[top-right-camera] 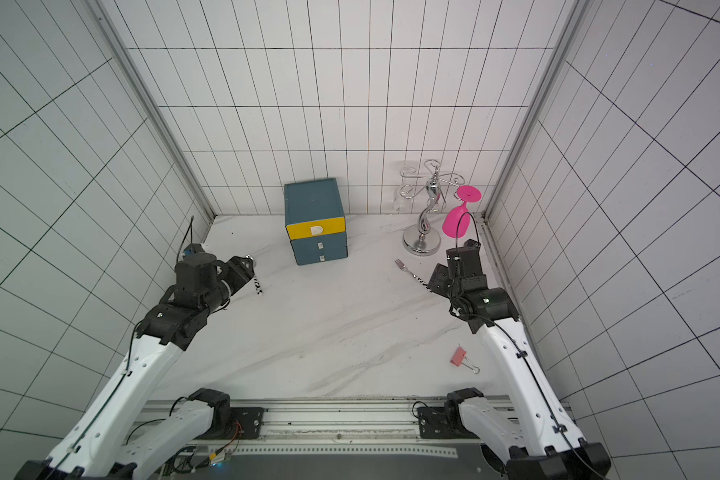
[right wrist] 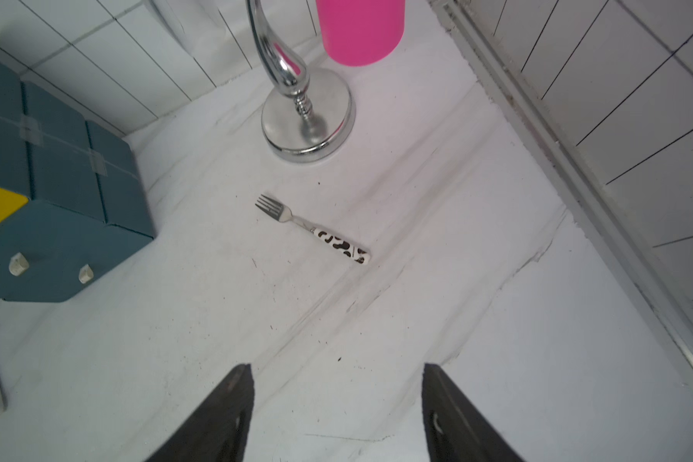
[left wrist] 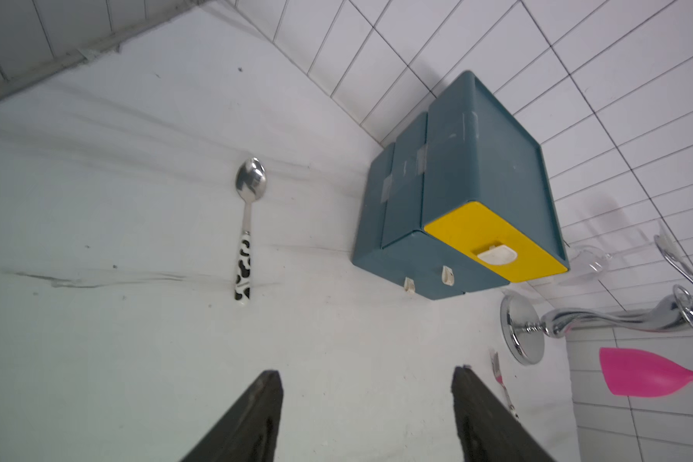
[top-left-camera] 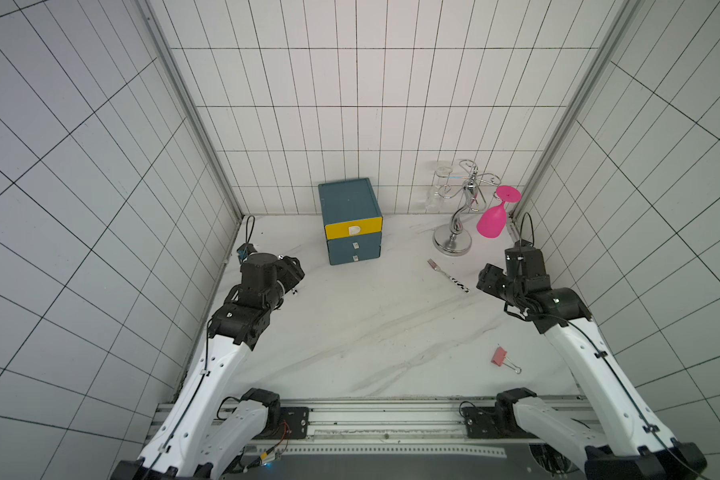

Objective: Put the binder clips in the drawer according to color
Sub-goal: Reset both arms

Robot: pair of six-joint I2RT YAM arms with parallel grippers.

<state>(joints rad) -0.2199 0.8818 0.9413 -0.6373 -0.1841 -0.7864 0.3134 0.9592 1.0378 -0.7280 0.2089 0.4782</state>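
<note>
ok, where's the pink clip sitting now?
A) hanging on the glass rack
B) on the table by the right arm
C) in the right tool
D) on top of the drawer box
B: in both top views the pink clip lies on the table close beside the right arm, with nothing gripping it.

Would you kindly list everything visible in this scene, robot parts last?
Binder clip: one, salmon-pink, front right of table
Drawer unit: one, teal with yellow top drawer, back centre
Glass stand: one, chrome, back right
Goblet: one, pink, hanging inverted on stand
Clear glass: one, transparent, also on stand
Fork: one, cow-patterned handle, before stand
Spoon: one, matching handle, left side
Table: one, white marble
Left claw: one, black, open, empty
Right claw: one, black, open, empty
</note>
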